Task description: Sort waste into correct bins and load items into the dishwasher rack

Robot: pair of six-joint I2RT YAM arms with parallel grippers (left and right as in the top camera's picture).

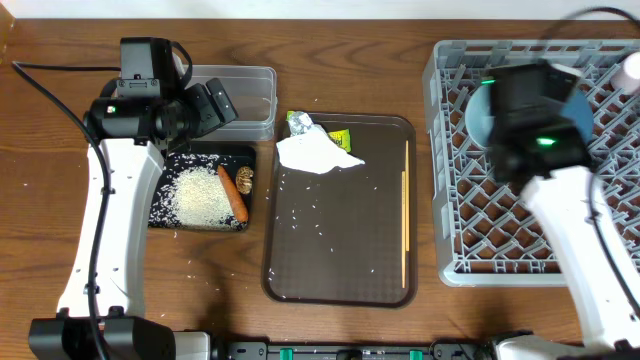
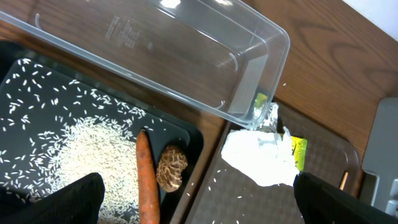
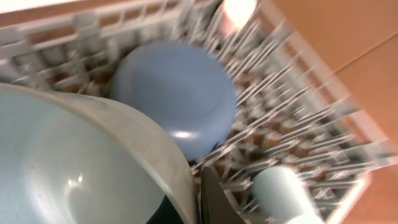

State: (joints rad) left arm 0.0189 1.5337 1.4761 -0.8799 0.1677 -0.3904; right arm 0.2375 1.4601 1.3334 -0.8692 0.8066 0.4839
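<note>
Left end effector (image 2: 196,186) hangs wide open over the black tray (image 1: 205,157), which holds the rice (image 1: 195,195), carrot (image 1: 233,192) and brown lump (image 1: 246,178). The clear tub (image 1: 250,100) sits just beyond. Napkin (image 1: 315,153), foil ball (image 1: 298,124), wrapper (image 1: 341,138) and chopsticks (image 1: 405,215) lie on the brown tray (image 1: 340,250). Right end effector (image 3: 186,211) is closed over the rack (image 1: 480,230), with the pale blue-grey bowl (image 3: 74,162) rim at its finger; too blurred to tell if pinched. Blue dish (image 3: 177,99) rests among the pegs

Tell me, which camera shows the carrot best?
Overhead: the whole carrot lies on the black tray. The left wrist view is closer but cuts off its lower end. The right wrist view misses it.
</note>
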